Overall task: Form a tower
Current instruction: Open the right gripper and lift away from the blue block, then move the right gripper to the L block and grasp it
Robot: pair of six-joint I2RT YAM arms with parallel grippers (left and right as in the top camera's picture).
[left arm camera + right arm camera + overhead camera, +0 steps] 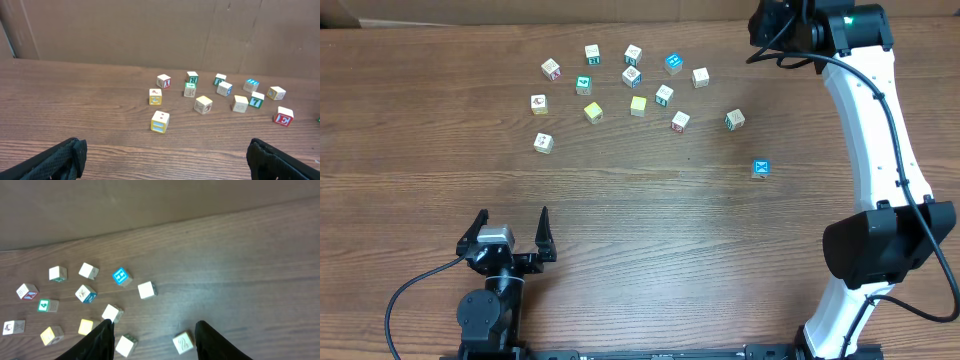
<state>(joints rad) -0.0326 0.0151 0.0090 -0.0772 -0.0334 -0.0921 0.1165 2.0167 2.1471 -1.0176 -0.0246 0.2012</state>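
Lying singly, the picture cubes (632,76) cluster at the far middle of the table (650,230), one blue cube (761,168) apart to the right. Left gripper (513,212), near edge, and right gripper (154,324), far right, gape, grasping nothing.

Left wrist view: red-faced cube (283,118), at the right edge of the scatter, carries a capital "E" on its front in red and white, a clear read. The green-faced cube (256,100) just up-left of it shows a pale mark like a "7", and the rear green cube (192,77) shows what looks like an "R"; both are uncertain. Marks on the remaining cubes, in the overhead and right wrist views too, are too small or blurred to read.
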